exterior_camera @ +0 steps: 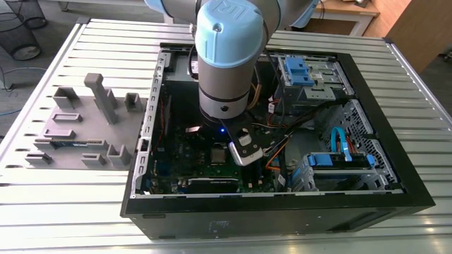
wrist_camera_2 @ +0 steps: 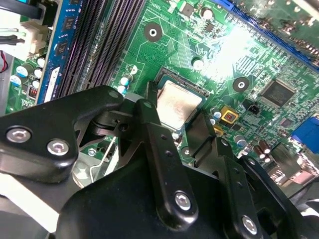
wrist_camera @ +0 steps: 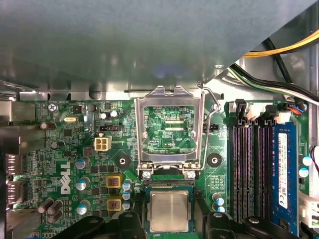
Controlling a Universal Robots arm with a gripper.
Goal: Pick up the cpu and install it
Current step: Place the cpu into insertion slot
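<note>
between the fingers (wrist_camera_2: 154,129) of the black metal pincer (wrist_camera_2: 175,107), the small square silver-topped cpu (wrist_camera_2: 178,103) lies flat in its dark square socket (wrist_camera_2: 167,75) on the green motherboard (wrist_camera_2: 249,55). jaws closed, one finger against each of two opposite cpu edges, gripping it. past the tips, the hinged steel socket frame (wrist_camera: 169,127) stands open. white board lettering left unread.
</note>
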